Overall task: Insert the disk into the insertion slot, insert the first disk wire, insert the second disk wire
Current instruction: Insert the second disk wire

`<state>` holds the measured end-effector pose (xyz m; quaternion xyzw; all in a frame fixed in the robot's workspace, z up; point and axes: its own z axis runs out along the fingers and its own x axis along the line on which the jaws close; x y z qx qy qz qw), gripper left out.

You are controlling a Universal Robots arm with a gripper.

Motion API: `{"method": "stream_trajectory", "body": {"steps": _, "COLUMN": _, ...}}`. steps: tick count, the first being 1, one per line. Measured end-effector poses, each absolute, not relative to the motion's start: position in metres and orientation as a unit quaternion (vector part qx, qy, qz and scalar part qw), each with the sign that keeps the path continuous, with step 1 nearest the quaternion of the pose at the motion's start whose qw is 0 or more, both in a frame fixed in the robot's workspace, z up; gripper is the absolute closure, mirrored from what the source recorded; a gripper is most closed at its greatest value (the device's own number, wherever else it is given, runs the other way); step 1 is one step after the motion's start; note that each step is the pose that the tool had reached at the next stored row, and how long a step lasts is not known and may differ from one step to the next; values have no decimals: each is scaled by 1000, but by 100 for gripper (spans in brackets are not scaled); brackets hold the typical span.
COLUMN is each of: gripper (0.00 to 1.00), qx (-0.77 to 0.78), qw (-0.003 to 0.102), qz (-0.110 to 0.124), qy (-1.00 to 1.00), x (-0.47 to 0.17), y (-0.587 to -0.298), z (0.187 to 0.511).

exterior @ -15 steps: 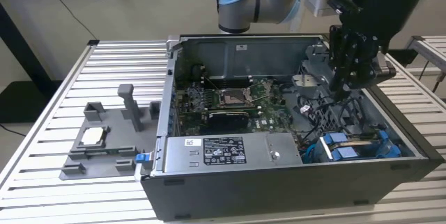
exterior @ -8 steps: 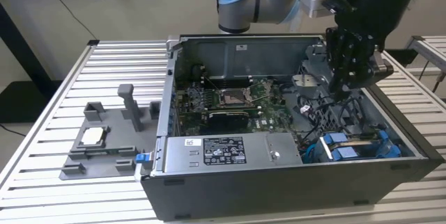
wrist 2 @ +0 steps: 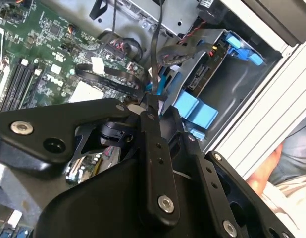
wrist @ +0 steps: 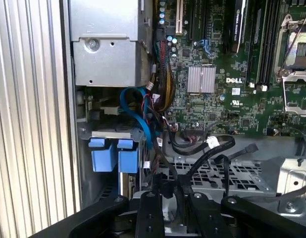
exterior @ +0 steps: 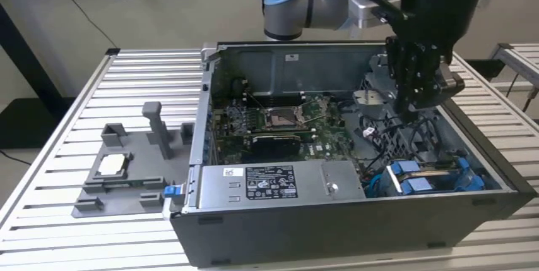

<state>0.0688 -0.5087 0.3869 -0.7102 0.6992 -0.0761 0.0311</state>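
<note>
The disk point(exterior: 428, 176) sits in the insertion slot point(exterior: 476, 186) at the front corner of the open computer case, on the exterior view's right. Its bright blue carrier tabs point(wrist: 116, 153) face up. In the second wrist view the disk's connector end point(wrist 2: 198, 79) shows inside the grey bay point(wrist 2: 234, 84). My gripper point(exterior: 408, 112) hangs inside the case behind the bay, above a tangle of cables. Its fingers meet on a thin black wire point(wrist 2: 155, 54) that runs away from the tips point(wrist 2: 149, 101). In the first wrist view the same wire point(wrist: 160, 153) rises from between the fingers point(wrist: 149, 210).
A silver power-supply box point(exterior: 269, 182) lies along the case's front. The green motherboard point(exterior: 278, 126) fills the case's middle. A blue ribbon cable point(wrist: 139, 111) loops beside the bay. A grey fixture point(exterior: 126, 170) holding a small silver chip point(exterior: 112, 165) stands on the slatted table. A person's sleeve point(wrist 2: 286, 168) shows beyond the case.
</note>
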Motion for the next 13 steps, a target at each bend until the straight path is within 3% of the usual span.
{"method": "stream_trajectory", "body": {"steps": 8, "gripper": 73, "qx": -706, "qw": 61, "qz": -114, "qy": 696, "x": 51, "y": -509, "z": 383}}
{"method": "stream_trajectory", "body": {"steps": 13, "gripper": 73, "qx": -714, "qw": 63, "qz": -120, "qy": 687, "x": 48, "y": -507, "z": 380}}
